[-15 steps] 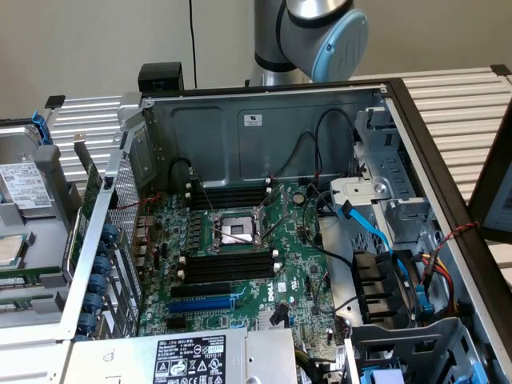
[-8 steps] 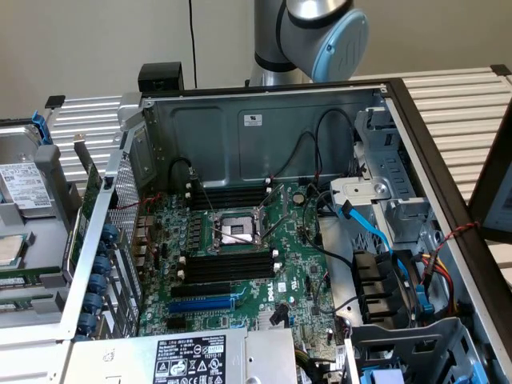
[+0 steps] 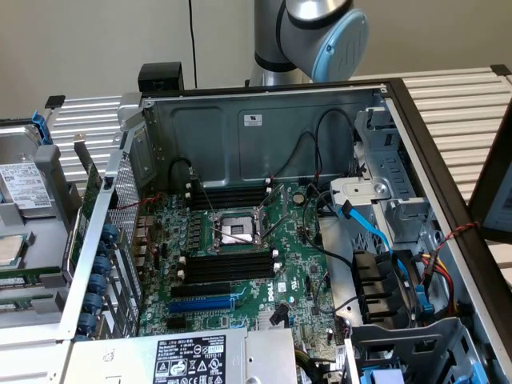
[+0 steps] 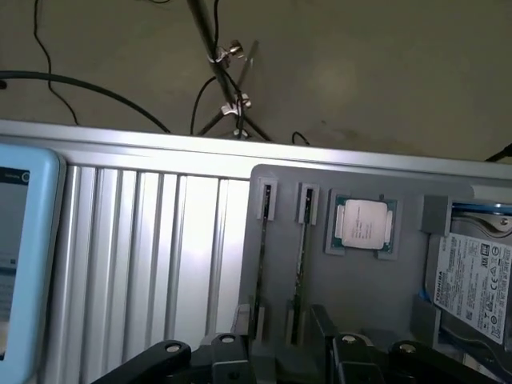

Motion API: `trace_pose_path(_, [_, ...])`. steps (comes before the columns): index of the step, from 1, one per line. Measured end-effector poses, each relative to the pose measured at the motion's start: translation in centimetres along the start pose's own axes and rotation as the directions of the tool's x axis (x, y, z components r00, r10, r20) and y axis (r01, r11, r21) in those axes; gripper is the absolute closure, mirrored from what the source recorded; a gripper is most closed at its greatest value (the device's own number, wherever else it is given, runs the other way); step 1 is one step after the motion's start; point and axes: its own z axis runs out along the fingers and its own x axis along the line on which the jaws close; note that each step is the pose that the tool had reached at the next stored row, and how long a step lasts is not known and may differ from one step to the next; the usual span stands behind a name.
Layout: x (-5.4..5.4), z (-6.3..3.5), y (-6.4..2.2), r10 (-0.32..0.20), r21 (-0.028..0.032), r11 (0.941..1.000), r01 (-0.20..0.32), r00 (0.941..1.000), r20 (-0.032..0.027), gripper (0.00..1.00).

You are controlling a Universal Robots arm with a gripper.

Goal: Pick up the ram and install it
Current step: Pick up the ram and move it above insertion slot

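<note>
**Exterior view.** An open computer case (image 3: 264, 120) lies on a ribbed metal tabletop (image 3: 456, 104), its green motherboard (image 3: 240, 264) exposed. The CPU socket (image 3: 234, 230) sits mid-board, flanked by black memory slots (image 3: 226, 266) with white end clips. A long blue slot (image 3: 204, 304) runs nearer the camera. Black and blue cables (image 3: 376, 232) cross the drive bay at the exterior view's right. Behind the case rises the arm (image 3: 308, 36), grey with a pale-blue joint cap. At the exterior view's left, a grey tray (image 3: 44, 168) carries a hard drive (image 3: 20, 186).

**Wrist view.** The pincer (image 4: 284, 356) hangs over the tray (image 4: 376, 296), its black fingers (image 4: 336, 352) spread wide and gripping nothing. The ram (image 4: 300, 264) stands on edge in a groove of the tray, held by small grey posts at either end. Its near end appears between the spread fingers, though whether they touch it cannot be told. A CPU chip (image 4: 362, 224) rests in a square recess just beside the ram. The hard drive (image 4: 480, 280), white label up, lies beyond the chip. The tray sits on the ribbed tabletop (image 4: 144, 256), with a blue-edged screen (image 4: 24, 240) well apart from it. Past the tabletop's edge, a tripod (image 4: 228, 88) and a loose black wire (image 4: 80, 84) rest on the floor (image 4: 384, 72).
</note>
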Motion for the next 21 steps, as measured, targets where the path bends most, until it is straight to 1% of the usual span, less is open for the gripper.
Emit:
trace_pose_path(2, [0.2,0.27,-0.03,0.000,0.0023,1.0000,0.000,1.0000,-0.0017,0.58])
trace_pose_path(8, [0.6,1.24,-0.09,0.000,0.0067,1.0000,0.000,1.0000,-0.0037,0.58])
trace_pose_path(11, [0.7,1.77,-0.15,0.000,0.0075,1.0000,0.000,1.0000,-0.0039,0.58])
trace_pose_path(15, [0.7,2.50,-0.88,0.000,0.0076,1.0000,0.000,1.0000,-0.0057,0.58])
trace_pose_path(18, [0.7,2.92,-1.29,0.000,0.0072,1.0000,0.000,0.9999,-0.0110,0.58])
trace_pose_path(19, [0.7,3.09,-1.40,0.000,0.0072,1.0000,0.000,0.9999,-0.0119,0.58])
trace_pose_path(21, [0.7,3.45,-1.51,0.001,0.0071,1.0000,0.000,0.9999,-0.0120,0.58])
